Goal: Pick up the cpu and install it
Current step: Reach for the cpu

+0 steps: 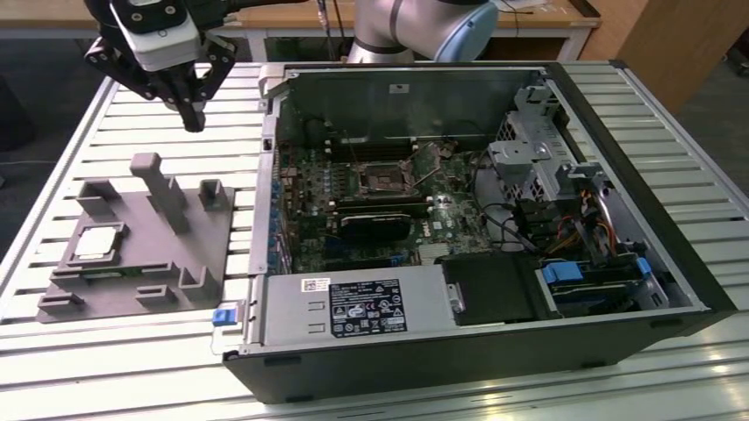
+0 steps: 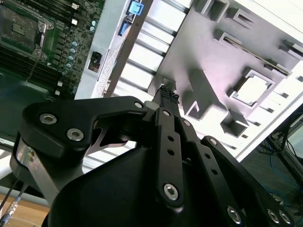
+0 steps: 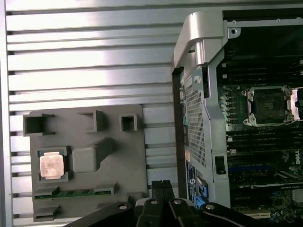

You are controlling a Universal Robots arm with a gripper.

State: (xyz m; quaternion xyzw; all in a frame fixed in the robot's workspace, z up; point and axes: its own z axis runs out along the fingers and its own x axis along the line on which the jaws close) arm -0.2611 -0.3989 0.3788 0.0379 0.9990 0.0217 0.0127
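The cpu (image 1: 97,241) is a small silver square lying flat in a recess of the grey plastic tray (image 1: 123,209), at the exterior view's left of the open computer case. Both wrist views show the cpu (image 2: 251,89) (image 3: 51,165) in that recess. My gripper (image 1: 193,116) hangs above the slatted table behind the tray, well clear of the chip. Its black fingers (image 3: 156,185) are pressed together with nothing between them. The dark square socket (image 1: 384,180) (image 3: 269,105) on the motherboard stands with its metal frame lifted.
The open computer case (image 1: 655,289) takes up the middle and the exterior view's right of the slatted table (image 1: 70,368). Upright blocks (image 1: 158,189) rise from the tray (image 3: 123,156). A green memory stick (image 3: 71,192) lies in a tray slot. The case wall (image 3: 196,118) stands between tray and motherboard.
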